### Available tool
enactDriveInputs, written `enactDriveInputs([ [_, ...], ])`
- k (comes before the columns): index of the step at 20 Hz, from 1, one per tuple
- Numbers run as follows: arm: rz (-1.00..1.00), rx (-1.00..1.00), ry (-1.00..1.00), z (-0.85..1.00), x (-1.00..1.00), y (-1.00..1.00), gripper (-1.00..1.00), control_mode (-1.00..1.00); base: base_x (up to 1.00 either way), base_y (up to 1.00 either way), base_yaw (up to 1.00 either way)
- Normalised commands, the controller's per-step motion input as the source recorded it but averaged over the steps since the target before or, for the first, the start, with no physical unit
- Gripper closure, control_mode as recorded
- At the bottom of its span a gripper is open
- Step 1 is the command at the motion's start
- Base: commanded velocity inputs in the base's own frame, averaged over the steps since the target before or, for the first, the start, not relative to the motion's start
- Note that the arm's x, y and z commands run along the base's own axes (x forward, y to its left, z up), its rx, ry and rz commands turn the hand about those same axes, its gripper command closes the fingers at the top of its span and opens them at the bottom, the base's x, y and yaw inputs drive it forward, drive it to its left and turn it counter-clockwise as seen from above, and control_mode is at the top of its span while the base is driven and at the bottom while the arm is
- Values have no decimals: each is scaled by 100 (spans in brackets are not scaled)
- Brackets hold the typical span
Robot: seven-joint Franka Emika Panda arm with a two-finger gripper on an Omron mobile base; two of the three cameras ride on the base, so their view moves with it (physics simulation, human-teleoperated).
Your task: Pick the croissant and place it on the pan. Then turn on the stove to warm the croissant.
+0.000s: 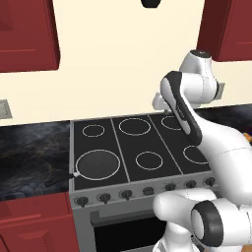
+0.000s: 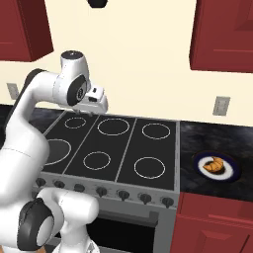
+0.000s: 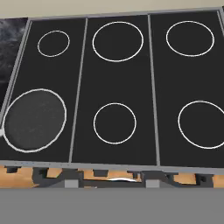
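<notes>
The croissant (image 2: 214,165) lies on a small white plate with a dark blue rim (image 2: 235,171) on the counter right of the stove (image 2: 123,143). The black pan (image 1: 98,164) sits on the stove's front left burner with its handle (image 1: 58,180) over the left counter. It also shows in the hand view as the pan (image 3: 35,120), and my arm partly covers the pan (image 2: 53,150) in the right base view. My gripper (image 2: 89,111) hangs high above the middle of the cooktop, far from the croissant, pointing down at the stove (image 3: 118,78). Its fingers are too small to read.
A row of dark knobs (image 1: 126,194) lines the stove's steel front, with the oven below. Dark marble counter (image 1: 29,147) flanks the stove on both sides. Red cabinets (image 2: 222,34) hang above. A wall outlet (image 2: 222,105) sits behind the right counter.
</notes>
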Motion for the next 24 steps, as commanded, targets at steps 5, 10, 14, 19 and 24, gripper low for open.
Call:
enactDriveInputs([
  [5, -1, 0, -17, 0, -3, -5, -100, -100, 0, 0, 0],
  [10, -3, 0, -27, 0, -18, -29, -100, -100, 0, 0, 0],
  [14, -7, 0, -11, -1, -20, -38, -100, -100, 0, 0, 0],
  [19, -12, 0, 0, 0, -11, -46, -100, -100, 0, 0, 0],
  [24, -16, 1, 1, 0, -7, -52, -100, -100, 0, 0, 0],
])
